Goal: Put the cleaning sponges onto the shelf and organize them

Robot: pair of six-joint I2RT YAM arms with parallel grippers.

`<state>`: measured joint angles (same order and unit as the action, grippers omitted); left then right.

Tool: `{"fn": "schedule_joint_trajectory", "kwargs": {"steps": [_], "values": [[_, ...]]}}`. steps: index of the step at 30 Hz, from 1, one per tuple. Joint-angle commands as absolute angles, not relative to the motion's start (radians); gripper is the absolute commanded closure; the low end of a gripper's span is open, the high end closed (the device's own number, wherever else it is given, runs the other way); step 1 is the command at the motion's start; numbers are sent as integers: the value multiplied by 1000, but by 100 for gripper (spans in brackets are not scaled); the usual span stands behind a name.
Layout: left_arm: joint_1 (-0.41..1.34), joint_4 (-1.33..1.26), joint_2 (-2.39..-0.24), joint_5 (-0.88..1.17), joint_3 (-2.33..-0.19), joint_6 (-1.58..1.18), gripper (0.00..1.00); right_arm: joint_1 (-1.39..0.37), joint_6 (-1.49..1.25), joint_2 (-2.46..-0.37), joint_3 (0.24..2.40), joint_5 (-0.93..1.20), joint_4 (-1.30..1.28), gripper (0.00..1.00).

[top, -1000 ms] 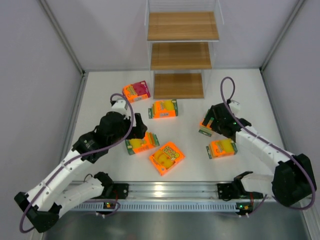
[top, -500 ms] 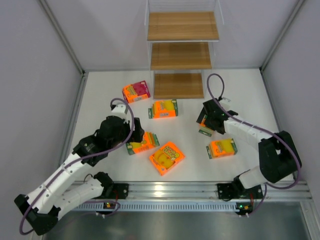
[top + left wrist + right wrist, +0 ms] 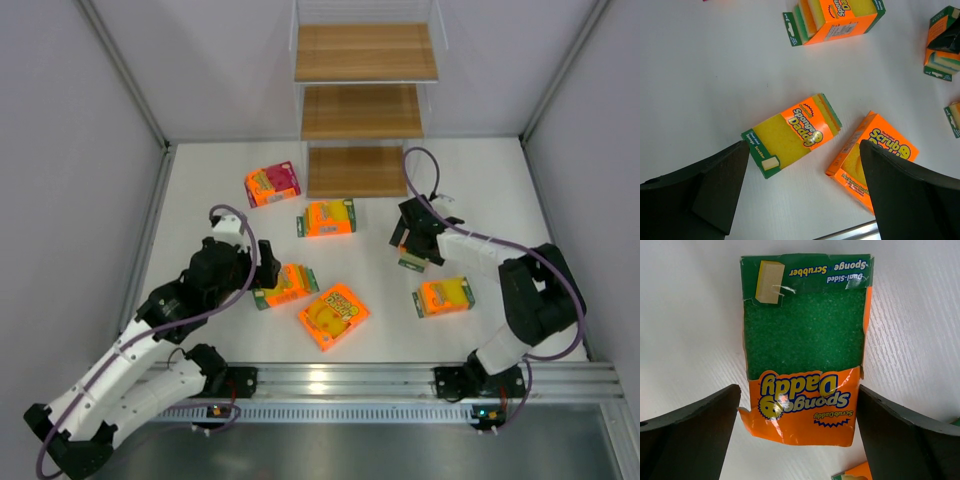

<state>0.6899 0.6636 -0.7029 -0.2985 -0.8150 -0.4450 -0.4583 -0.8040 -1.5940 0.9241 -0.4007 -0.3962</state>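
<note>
The shelf [image 3: 365, 100] is seen at the far edge of the white table [image 3: 480, 190], and all six sponge packs are found lying on the table in front of it, none on its boards. Nearest the shelf's bottom board, to its left, a pink-red pack [image 3: 273, 183] is set at a slant; just in front of that board an orange pack [image 3: 328, 217] lies flat. Farther out from the shelf, a Sponge Daddy pack [image 3: 792, 134] with a yellow face is found, "Sponge Daddy" being printed on its orange sleeve and "Scrubber" on its green header. The left gripper [image 3: 802, 145] is held above it with the fingers spread as wide as they go, and nothing is held. Beside that pack, farthest from the shelf, a flat orange box [image 3: 872, 160] marked "Scrub Daddy" with a smiling face is seen. In front of the shelf's right side, a green-faced pack [image 3: 805, 347] is flanked by the wide-open fingers of the right gripper [image 3: 797, 390]; it is not gripped. "Sponge Daddy" and "Dual-Sided Sponge + Scrubber" are read on it, upside down in the right wrist view. A sixth pack [image 3: 445, 296] lies farther from the shelf.
</note>
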Motion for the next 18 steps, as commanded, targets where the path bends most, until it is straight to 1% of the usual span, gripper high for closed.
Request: {"fn": "schedule_joint_trajectory", "kwargs": {"steps": [1, 3, 10, 12, 14, 16, 18], "values": [[693, 650, -635, -350, -796, -449, 2, -474, -792, -1580, 931, -449, -331, 6], [693, 649, -617, -360, -796, -449, 2, -472, -773, -1574, 920, -456, -331, 12], [693, 650, -601, -370, -795, -451, 2, -472, -718, -1582, 905, -410, -282, 18], [695, 649, -595, -365, -795, -453, 2, -472, -710, -1583, 908, -403, -282, 26], [693, 649, -586, -364, -792, -454, 2, -472, -692, -1575, 914, -396, -279, 30], [695, 649, -578, -364, -790, -456, 2, -472, -681, -1568, 920, -387, -284, 34], [693, 649, -575, -364, -790, -456, 2, -472, -672, -1551, 923, -373, -293, 35]]}}
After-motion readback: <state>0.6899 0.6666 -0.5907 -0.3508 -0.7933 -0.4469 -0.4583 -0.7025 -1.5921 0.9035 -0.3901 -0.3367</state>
